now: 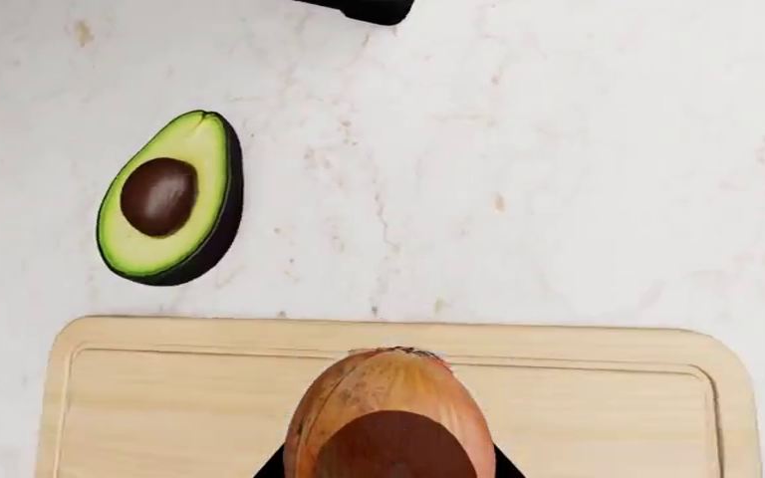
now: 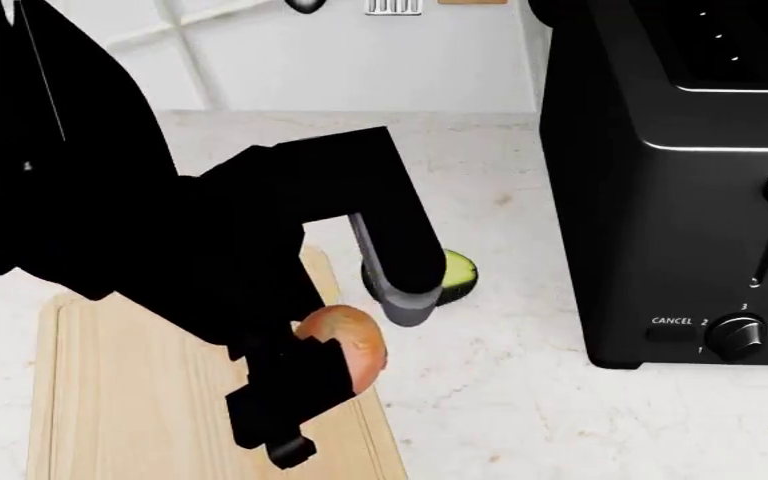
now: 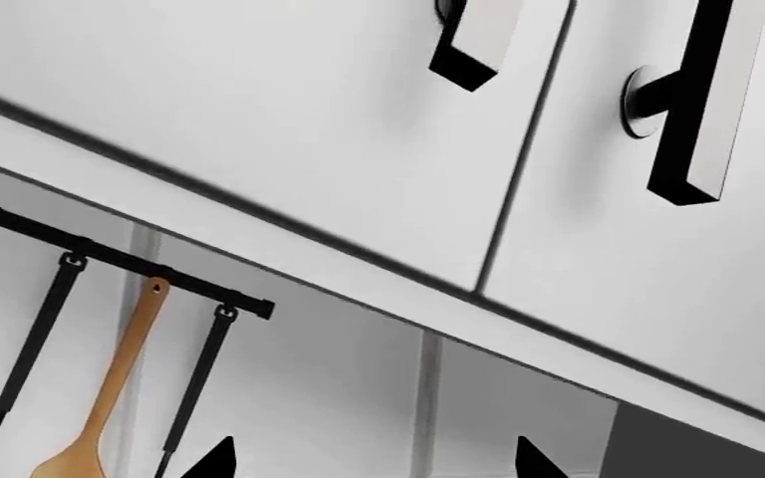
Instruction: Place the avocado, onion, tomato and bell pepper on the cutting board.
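The tan-orange onion [image 1: 389,418] sits between the jaws of my left gripper [image 1: 389,470], which is shut on it just above the pale wooden cutting board [image 1: 156,398]. In the head view the onion [image 2: 344,342] hangs over the board's [image 2: 104,400] right side under my black left arm. The halved avocado [image 1: 170,199] lies pit-up on the marble beyond the board; from the head camera the avocado [image 2: 460,270] is partly hidden by the arm. My right gripper [image 3: 376,463] points up at the wall cabinets, open and empty. The tomato and bell pepper are out of view.
A large black toaster [image 2: 678,180] stands on the marble counter [image 2: 491,380] at the right. A wall rail holds hanging utensils, among them a wooden spatula [image 3: 111,398]. White cabinet doors with dark handles [image 3: 701,100] are above. A black part [image 1: 363,8] shows beyond the avocado.
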